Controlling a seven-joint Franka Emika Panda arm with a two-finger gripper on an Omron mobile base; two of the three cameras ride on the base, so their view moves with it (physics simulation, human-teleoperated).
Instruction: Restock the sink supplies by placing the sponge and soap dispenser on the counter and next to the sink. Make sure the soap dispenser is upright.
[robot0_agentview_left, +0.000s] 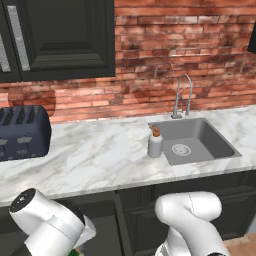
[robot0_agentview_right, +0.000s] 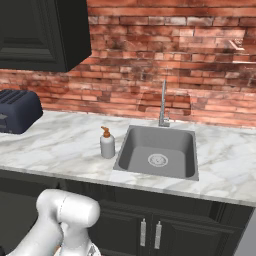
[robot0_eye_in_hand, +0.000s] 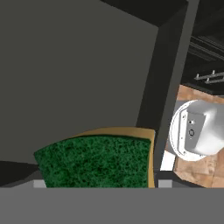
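Sponge (robot0_eye_in_hand: 98, 159) close under hand, low by cabinet — likely pickup; hand state unclear. Soap dispenser (robot0_agentview_left: 155, 142) upright on surface (robot0_agentview_left: 95, 157) beside sink (robot0_agentview_left: 200, 137) — placed.

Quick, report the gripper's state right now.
Gripper: right up against the sponge inside the dark cabinet; whether its jaws are open or shut on it cannot be told.

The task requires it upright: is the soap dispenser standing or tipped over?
Upright. The soap dispenser stands on the counter beside the sink, pump on top.
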